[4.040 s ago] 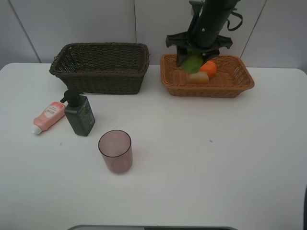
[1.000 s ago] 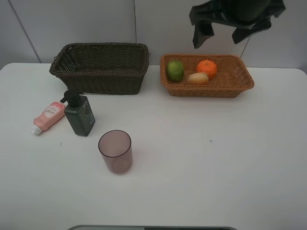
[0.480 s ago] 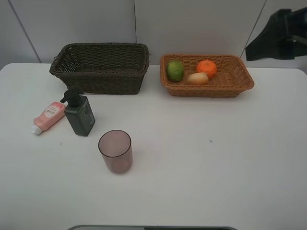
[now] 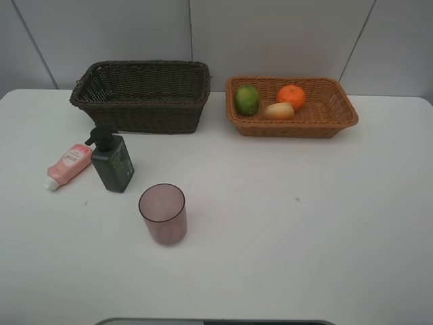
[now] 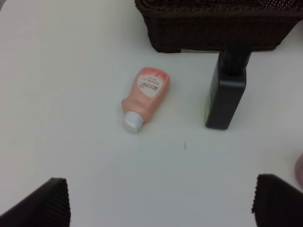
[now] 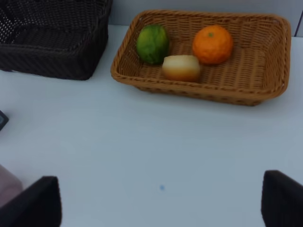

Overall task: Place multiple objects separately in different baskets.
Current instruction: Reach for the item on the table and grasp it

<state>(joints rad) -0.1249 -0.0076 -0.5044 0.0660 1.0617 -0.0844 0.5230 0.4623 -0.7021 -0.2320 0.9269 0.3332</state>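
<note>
The light tan basket point(image 4: 292, 127) at the back right holds a green lime point(image 4: 247, 99), an orange point(image 4: 291, 97) and a pale peach-like fruit point(image 4: 279, 111). To its left stands the dark brown basket point(image 4: 149, 116). On the table in front of it lie a pink tube point(image 4: 67, 164), a dark green pump bottle point(image 4: 114, 162) and a pinkish cup point(image 4: 163, 213). Neither arm shows in the high view. My left gripper point(image 5: 161, 208) is open over the table before the tube point(image 5: 144, 97) and bottle point(image 5: 227, 90). My right gripper point(image 6: 158, 203) is open, back from the tan basket point(image 6: 199, 91).
The white table ends at a pale panelled wall behind both baskets. The right wrist view catches the dark basket point(image 6: 52, 47) and an edge of the cup point(image 6: 7, 182). A small dark speck point(image 4: 296, 199) marks the tabletop.
The right arm rose from the tan basket, leaving the lime inside, then swung off to the right and out of the high view. The objects on the table have not moved.
</note>
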